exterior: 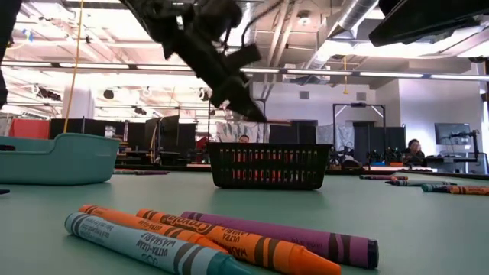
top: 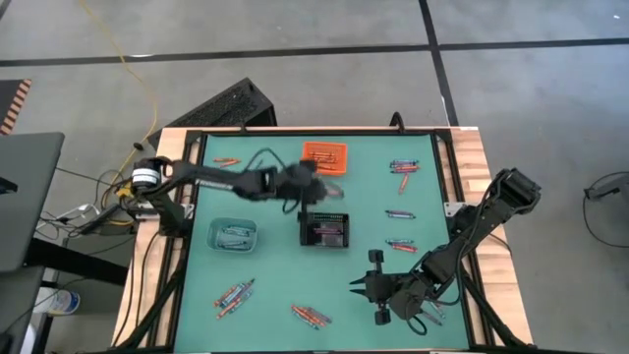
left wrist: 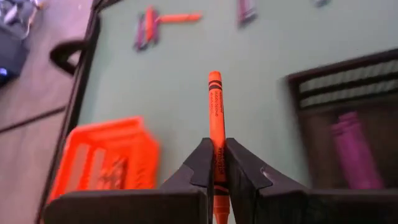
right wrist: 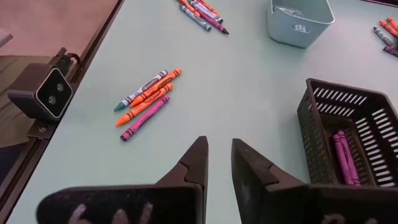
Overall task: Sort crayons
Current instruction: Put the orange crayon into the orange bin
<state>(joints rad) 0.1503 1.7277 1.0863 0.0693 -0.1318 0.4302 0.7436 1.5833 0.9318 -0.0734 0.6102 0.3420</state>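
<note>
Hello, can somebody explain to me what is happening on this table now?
A two-armed robot is sorting crayons by colour into small bins. The left gripper holds an orange crayon in shut jaws, up in the air between the orange bin and the black bin. The black bin already holds purple crayons. The right gripper waits over the near edge, holding nothing. Several crayon clusters are still loose on the green mat.

Green mat (top: 275,275), orange bin (top: 325,155) with orange crayons inside, black mesh bin (top: 325,230) holding purple ones (right wrist: 343,155), pale teal bin (top: 232,234), and the dark left gripper (left wrist: 216,163) pinches an orange crayon (left wrist: 215,118) with black bands.
</note>
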